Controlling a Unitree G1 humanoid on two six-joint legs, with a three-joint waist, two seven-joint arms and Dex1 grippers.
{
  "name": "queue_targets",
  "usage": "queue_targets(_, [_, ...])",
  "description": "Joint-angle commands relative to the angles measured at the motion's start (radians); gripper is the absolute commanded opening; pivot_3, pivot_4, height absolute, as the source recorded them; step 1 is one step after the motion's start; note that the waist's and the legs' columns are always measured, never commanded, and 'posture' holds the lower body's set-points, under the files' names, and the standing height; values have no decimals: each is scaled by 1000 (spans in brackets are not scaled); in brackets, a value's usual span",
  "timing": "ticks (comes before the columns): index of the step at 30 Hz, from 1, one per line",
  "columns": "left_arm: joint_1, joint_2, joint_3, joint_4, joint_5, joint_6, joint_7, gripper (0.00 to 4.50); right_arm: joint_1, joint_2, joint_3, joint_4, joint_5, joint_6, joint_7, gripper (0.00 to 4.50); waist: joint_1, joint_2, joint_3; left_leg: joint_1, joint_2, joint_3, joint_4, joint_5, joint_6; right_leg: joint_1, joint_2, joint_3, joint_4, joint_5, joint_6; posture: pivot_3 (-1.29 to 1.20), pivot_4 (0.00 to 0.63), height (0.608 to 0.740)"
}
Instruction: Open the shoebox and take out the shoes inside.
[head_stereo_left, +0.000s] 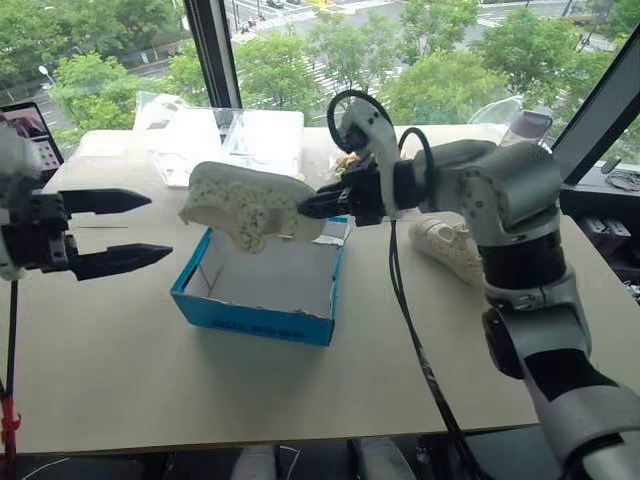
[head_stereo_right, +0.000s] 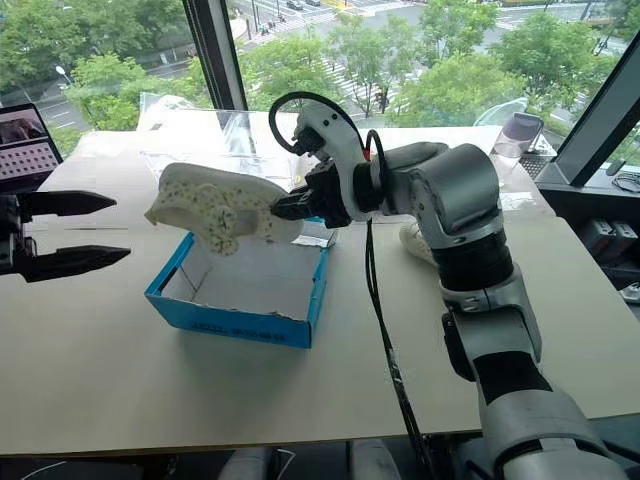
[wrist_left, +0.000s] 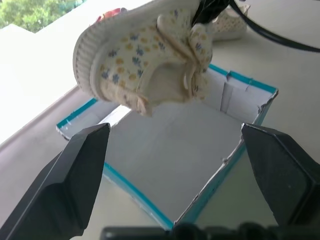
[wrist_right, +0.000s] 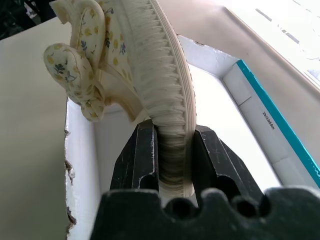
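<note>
Shoebox (head_stereo_left: 262, 300) sits open, lidless and empty on the surface (head_stereo_left: 120, 380). Above it the right gripper (head_stereo_left: 312, 207), jaws clamped on the sole, holds one shoe (head_stereo_left: 245, 205) aloft, long axis level, pointing toward the left gripper (head_stereo_left: 150, 228), jaws released. Second shoe (head_stereo_left: 450, 245) lies beyond, near the right arm.

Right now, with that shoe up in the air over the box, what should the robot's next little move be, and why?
Probably carry the held shoe sideways to bare table and set it down. The right gripper is shut on its sole, hanging above the open shoebox, which looks empty. The other shoe already lies on the table beside it.
</note>
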Motion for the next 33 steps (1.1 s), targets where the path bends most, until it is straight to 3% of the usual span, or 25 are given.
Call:
queue_targets(1, [-86, -4, -8, 18, -71, 27, 26, 4500, -32, -135, -113, -6, 33, -7, 25, 562, 6, 0, 0, 0, -1, -1, 0, 0, 0, 0, 0, 0, 0, 0, 0, 0, 150, 740])
queue_targets(7, [-178, -17, -85, 37, -97, 25, 30, 4500, 64, -373, -244, 72, 55, 52, 32, 562, 12, 0, 0, -1, -2, 0, 0, 0, 0, 1, -2, 0, -3, 0, 1, 0, 150, 740])
queue_targets(11, [-248, -36, -135, 76, -102, 19, 19, 4500, 289, -471, -329, 26, 91, 131, 26, 562, 7, -1, 0, -1, -2, 0, 0, 0, 0, 1, -1, 0, -3, 0, 1, 0, 150, 740])
queue_targets(16, [-331, -53, -218, 128, -68, 1, -14, 4500, 521, -441, -407, -61, 107, 186, -48, 562, -9, 0, 0, 0, -2, 3, 0, 0, 0, 1, -1, 4, 0, -1, 3, 0, 150, 740])
queue_targets(23, [-378, -62, -291, 166, -10, -35, -50, 4500, 617, -299, -416, -24, 97, 168, -157, 562, -19, 0, 0, 2, -2, 4, 1, 0, 0, 2, 0, 7, 0, -4, 8, 0, 150, 740])
queue_targets(25, [-379, -62, -293, 169, -5, -36, -56, 4500, 620, -296, -403, 10, 70, 145, -189, 1536, -17, 0, 0, 2, -2, 4, 1, 0, 0, 2, 0, 7, 0, -4, 9, 0, 150, 740])
queue_targets(26, [-380, -63, -292, 171, -3, -36, -58, 4500, 619, -297, -402, 18, 66, 140, -198, 1733, -18, -1, 0, 2, -3, 4, 1, 0, 0, 2, -1, 7, 0, -4, 9, 0, 150, 740])
queue_targets(33, [-361, -58, -276, 155, 2, -29, -59, 4500, 572, -436, -422, 79, 71, 106, -183, 4237, -3, -1, 0, 2, -3, 5, 1, 0, 0, 3, -1, 7, 0, -4, 10, 0, 150, 740])
